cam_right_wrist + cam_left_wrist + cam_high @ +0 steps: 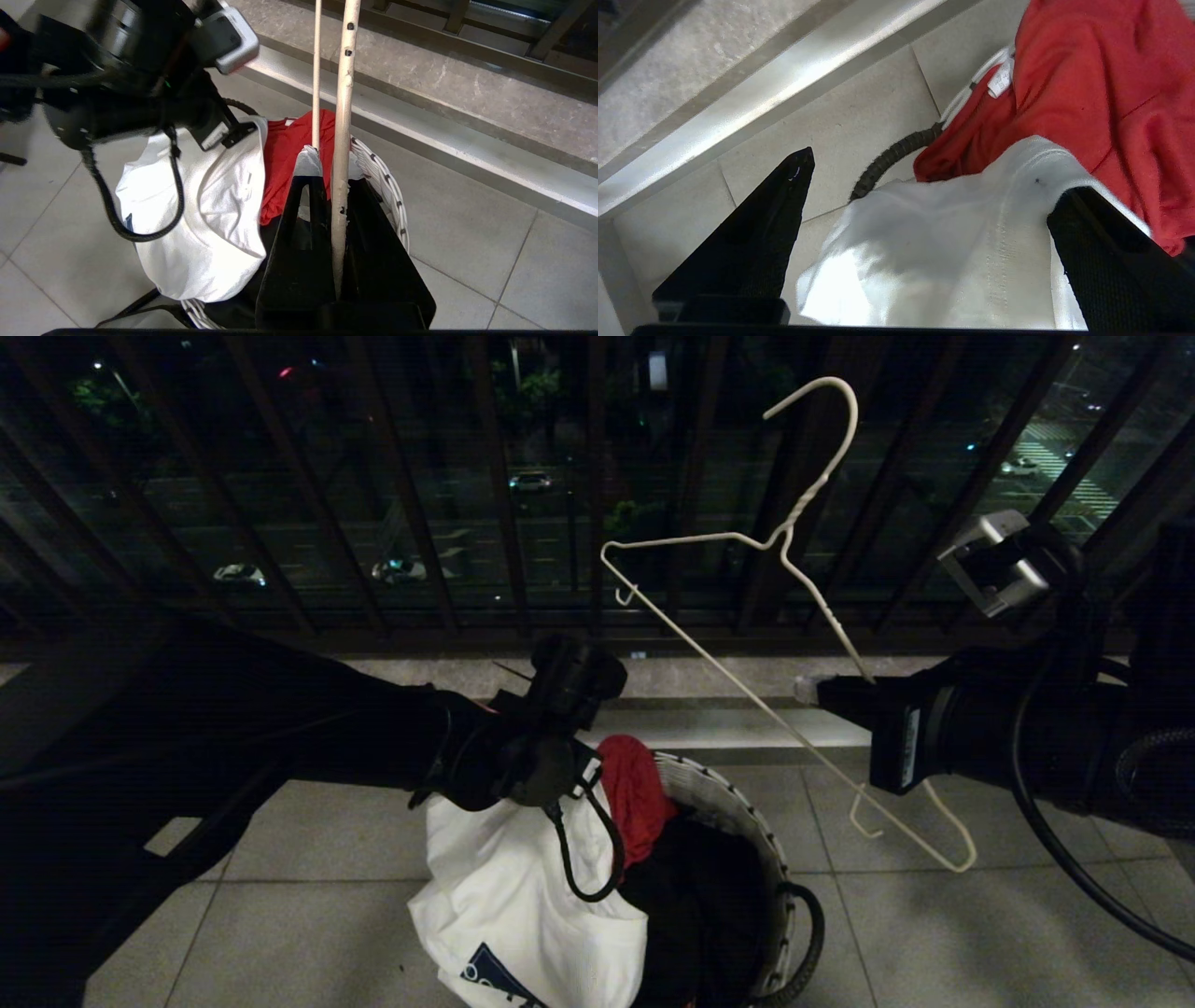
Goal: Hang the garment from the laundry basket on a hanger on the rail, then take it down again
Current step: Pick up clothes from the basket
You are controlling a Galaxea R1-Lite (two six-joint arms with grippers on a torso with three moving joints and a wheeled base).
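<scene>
my left gripper [924,196] spread wide over garment [934,252], red cloth [1101,84] just beyond; may snag both. right gripper [334,186] clamped on hanger [794,532].

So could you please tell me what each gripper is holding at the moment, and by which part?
The right gripper is shut on the hanger, gripping one slanted shoulder wire. The left gripper is open over the T-shirt, gripping nothing.
</scene>
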